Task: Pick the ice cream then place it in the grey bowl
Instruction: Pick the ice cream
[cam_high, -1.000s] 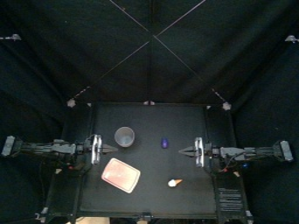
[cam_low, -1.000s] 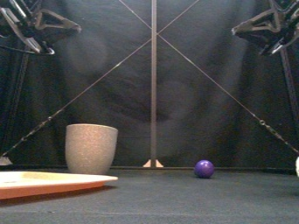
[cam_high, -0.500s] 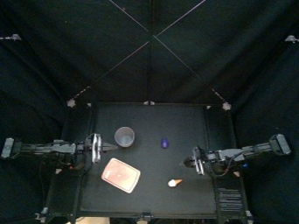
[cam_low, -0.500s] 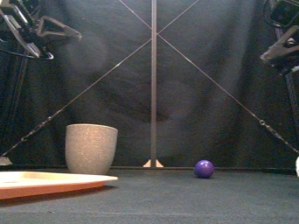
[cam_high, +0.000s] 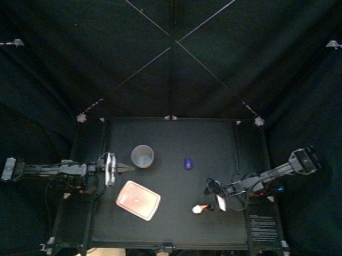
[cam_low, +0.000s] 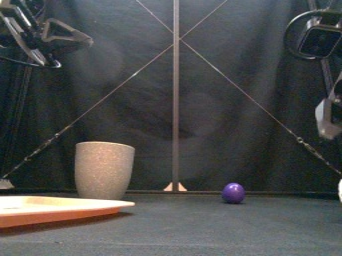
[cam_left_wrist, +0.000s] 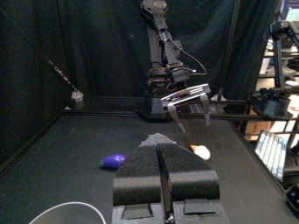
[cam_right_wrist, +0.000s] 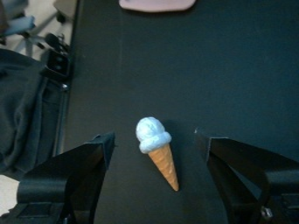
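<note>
So the right tool (cam_high: 217, 196) is spread wide right by the ice cream (cam_right_wrist: 156, 150), which lies flat on the counter (cam_high: 174, 185), lower right of centre in the top view. It's got a pale blue scoop and a tapered tan cone, so I'd worry it rolls or squirts out when pinched. The left tool (cam_left_wrist: 163, 147) is closed tight, parked at the left.

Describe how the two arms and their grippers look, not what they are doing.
The left arm and the right arm are slim, black and jointed. The left gripper has two flat dark grey jaws that taper toward the tips. The right gripper has two thin jaws under a pale silver cross-plate. No markings can be made out.
</note>
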